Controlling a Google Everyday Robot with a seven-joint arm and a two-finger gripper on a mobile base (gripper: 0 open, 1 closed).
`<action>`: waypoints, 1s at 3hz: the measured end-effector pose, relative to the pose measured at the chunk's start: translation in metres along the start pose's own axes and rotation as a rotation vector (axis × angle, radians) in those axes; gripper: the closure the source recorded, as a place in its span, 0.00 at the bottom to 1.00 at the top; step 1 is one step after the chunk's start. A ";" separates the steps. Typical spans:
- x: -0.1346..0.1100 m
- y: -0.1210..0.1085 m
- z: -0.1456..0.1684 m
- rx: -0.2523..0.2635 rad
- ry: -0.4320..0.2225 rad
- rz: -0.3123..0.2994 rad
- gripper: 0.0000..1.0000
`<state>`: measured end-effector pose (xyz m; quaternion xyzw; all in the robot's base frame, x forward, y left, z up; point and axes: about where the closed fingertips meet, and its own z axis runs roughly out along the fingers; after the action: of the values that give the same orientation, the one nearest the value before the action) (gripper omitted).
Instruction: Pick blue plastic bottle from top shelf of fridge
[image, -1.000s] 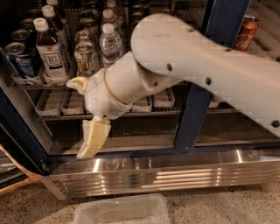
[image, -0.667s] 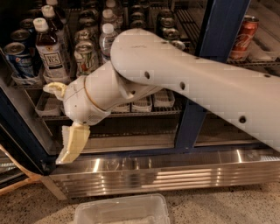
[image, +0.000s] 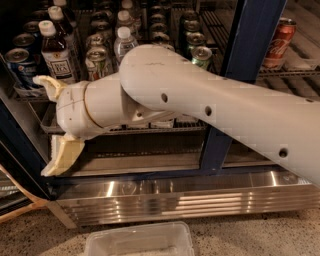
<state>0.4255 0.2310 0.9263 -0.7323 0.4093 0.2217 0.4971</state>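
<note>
Starting nearest you, the bin (image: 140, 241) lies well below the bottle (image: 56, 54), before the fridge (image: 245, 60). Your gripper (image: 43, 126) hangs just below the bottle, jaws spread wide and empty, with open room underneath. The bottle stands at the top shelf's (image: 25, 95) front edge.

The speckled floor (image: 265, 234) carried the fridge (image: 200, 197), its ribbed steel base resting on it. A clear plastic bin (image: 140, 240) lay on the floor just in front of that base. The gripper (image: 44, 125) hung above the floor at the fridge's left side, fingers spread wide, touching neither floor nor bin.
</note>
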 end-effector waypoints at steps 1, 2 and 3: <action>-0.014 -0.035 -0.007 0.151 0.006 -0.034 0.00; -0.015 -0.045 -0.008 0.189 0.014 -0.038 0.00; -0.009 -0.050 -0.011 0.269 0.008 -0.009 0.00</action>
<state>0.4610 0.2331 0.9645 -0.6616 0.4340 0.1596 0.5903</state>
